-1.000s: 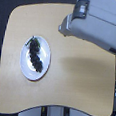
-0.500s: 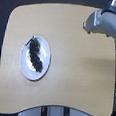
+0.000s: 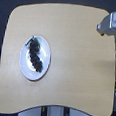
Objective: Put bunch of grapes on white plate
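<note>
The grey gripper [image 3: 102, 29] hung over the table's far corner at the exterior view's right, too blurred to tell how far its jaws stood apart. Well apart from it, the dark purple bunch of grapes [image 3: 35, 55] lay on the round glossy white plate [image 3: 25, 67], upon the light wooden table [image 3: 73, 70].

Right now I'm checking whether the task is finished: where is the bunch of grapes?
In the exterior view, the bunch of grapes lies on the white plate, on the table's left side.

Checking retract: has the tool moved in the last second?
Yes. The tool has pulled back toward the exterior view's right, farther from the white plate, nearing the table edge.
</note>
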Tool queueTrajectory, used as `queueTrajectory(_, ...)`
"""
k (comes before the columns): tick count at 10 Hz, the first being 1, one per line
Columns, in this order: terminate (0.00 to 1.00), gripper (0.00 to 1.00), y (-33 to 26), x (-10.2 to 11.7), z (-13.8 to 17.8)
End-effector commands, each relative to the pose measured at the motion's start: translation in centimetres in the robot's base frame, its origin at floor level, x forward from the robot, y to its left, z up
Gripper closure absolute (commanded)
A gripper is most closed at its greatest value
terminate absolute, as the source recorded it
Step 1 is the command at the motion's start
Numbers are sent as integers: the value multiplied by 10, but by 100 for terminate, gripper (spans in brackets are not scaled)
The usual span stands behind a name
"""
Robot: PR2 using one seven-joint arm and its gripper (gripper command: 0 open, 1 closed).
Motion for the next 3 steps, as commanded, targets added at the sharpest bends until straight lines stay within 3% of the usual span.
queueTrajectory(1,0,0,3,1,3)
queueTrajectory(2,0,0,12,-4,1)
queueTrajectory(3,100,0,28,-17,-6)
